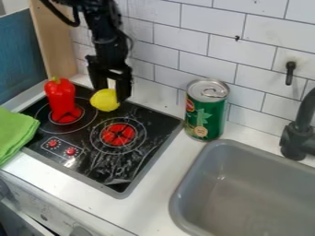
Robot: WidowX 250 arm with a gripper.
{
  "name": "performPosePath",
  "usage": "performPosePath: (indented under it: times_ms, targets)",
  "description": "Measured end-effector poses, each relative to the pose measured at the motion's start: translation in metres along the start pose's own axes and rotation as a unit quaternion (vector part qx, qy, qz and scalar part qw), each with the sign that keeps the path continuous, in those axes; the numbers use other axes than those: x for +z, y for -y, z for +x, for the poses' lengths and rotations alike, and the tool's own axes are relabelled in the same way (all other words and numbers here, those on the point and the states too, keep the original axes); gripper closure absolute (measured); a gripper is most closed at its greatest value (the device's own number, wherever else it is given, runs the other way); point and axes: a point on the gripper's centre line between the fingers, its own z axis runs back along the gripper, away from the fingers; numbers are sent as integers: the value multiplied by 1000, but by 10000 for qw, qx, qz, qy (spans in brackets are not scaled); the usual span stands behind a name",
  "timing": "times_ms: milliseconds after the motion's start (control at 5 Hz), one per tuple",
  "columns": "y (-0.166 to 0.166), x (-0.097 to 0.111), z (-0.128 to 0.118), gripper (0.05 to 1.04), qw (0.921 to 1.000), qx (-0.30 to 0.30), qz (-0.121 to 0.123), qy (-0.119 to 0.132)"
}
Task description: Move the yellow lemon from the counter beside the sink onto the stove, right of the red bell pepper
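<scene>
Black gripper (110,93) seen upper left, over back edge of black stovetop (86,161), pointed down. Fingers parted, 1 on each side of yellow lemon-shaped toy (105,100); whether toy is pinched cannot be told. Toy located at back of stovetop, right of red bell pepper (60,96), which is stood upright on left burner, stem up. 2nd burner (119,134) marked red, 2 red knob markings nearer front. Green cloth (14,133) laid at left. Green can (206,110) stood upright between stovetop and gray sink (212,150).
</scene>
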Motion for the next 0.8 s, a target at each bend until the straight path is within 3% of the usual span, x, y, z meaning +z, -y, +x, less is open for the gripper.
performPosePath:
  times_ms: [200,400,800]
  targets:
    - [-2,4,-4,79,9999,8,62,-159]
    - [5,24,-8,79,9999,-25,120,-59]
    - [55,51,-43,79,9989,-454,2,-126]
